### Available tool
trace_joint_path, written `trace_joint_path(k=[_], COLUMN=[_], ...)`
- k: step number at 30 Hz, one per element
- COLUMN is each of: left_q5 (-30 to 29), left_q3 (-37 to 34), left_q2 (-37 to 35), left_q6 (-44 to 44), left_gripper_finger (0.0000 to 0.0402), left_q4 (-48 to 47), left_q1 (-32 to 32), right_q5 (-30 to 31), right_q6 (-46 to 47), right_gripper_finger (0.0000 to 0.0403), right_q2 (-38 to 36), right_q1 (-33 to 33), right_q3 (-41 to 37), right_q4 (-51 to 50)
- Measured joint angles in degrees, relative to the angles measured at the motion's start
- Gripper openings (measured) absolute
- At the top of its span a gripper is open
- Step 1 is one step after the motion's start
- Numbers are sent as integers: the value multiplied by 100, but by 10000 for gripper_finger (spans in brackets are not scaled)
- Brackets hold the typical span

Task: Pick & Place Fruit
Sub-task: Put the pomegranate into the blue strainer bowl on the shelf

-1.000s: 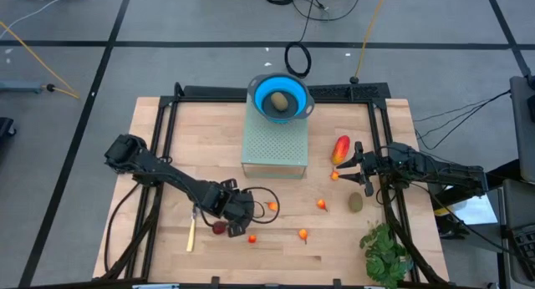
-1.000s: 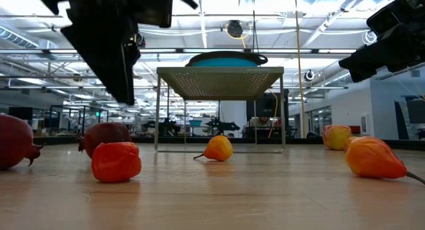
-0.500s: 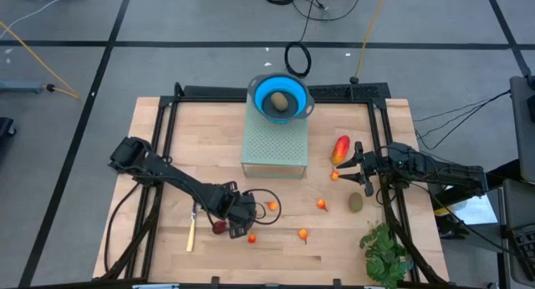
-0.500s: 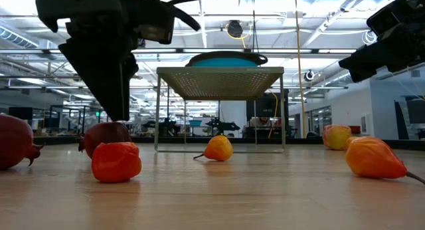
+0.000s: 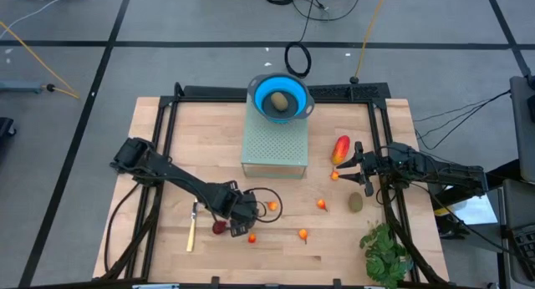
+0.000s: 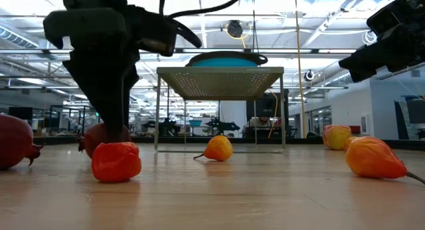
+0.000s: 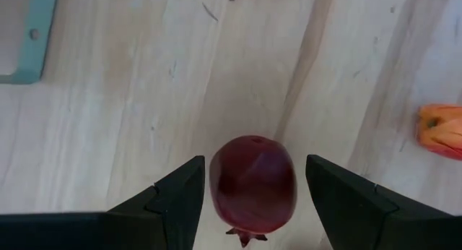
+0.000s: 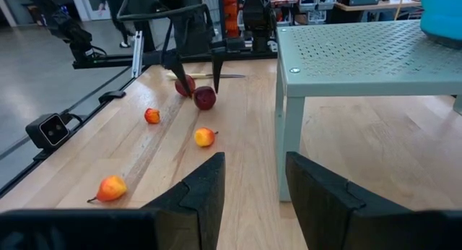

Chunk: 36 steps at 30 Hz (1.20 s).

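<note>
A dark red round fruit (image 7: 253, 185) lies on the wood between the open fingers of my left gripper (image 7: 255, 170), which points down over it at the table's near-left (image 5: 236, 215); narrow gaps show on both sides. A second dark red fruit (image 5: 219, 227) sits beside it. Tiny orange pieces (image 5: 252, 238) (image 5: 303, 235) (image 5: 321, 204) are scattered nearby. My right gripper (image 5: 355, 168) waits open at the right, next to the red-and-yellow piece (image 5: 340, 149) and an orange piece (image 5: 335, 176). One brownish-olive oval (image 5: 356, 203) lies on the table and another (image 5: 280, 103) in the blue bowl (image 5: 261, 87).
The bowl stands on a pale green perforated stand (image 5: 274, 147) at the table's middle far side. A yellow-handled knife (image 5: 191, 230) lies left of my left gripper. A leafy green plant (image 5: 384, 251) sits at the near right corner. Black frame rails (image 5: 159, 130) run along the table's sides.
My left gripper has come down and shifted slightly toward the near edge, so that its open fingers now stand on either side of the dark red fruit. The fruit has stayed where it was.
</note>
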Motion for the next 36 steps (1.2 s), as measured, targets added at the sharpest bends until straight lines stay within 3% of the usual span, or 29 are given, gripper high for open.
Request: trace_joint_path(k=[17, 30, 36], left_q5=[201, 197, 199], left_q3=[-9, -9, -7], left_q2=[430, 427, 423], left_q6=[20, 188, 181], left_gripper_finger=[270, 192, 188], left_q4=[-39, -50, -51], left_q1=[64, 64, 64], right_q5=[-1, 14, 17], right_q6=[0, 0, -2], right_gripper_finger=[139, 139, 139], right_q2=[24, 24, 24], right_q1=[0, 1, 0], right_q3=[-1, 0, -1], right_q4=[-2, 2, 1])
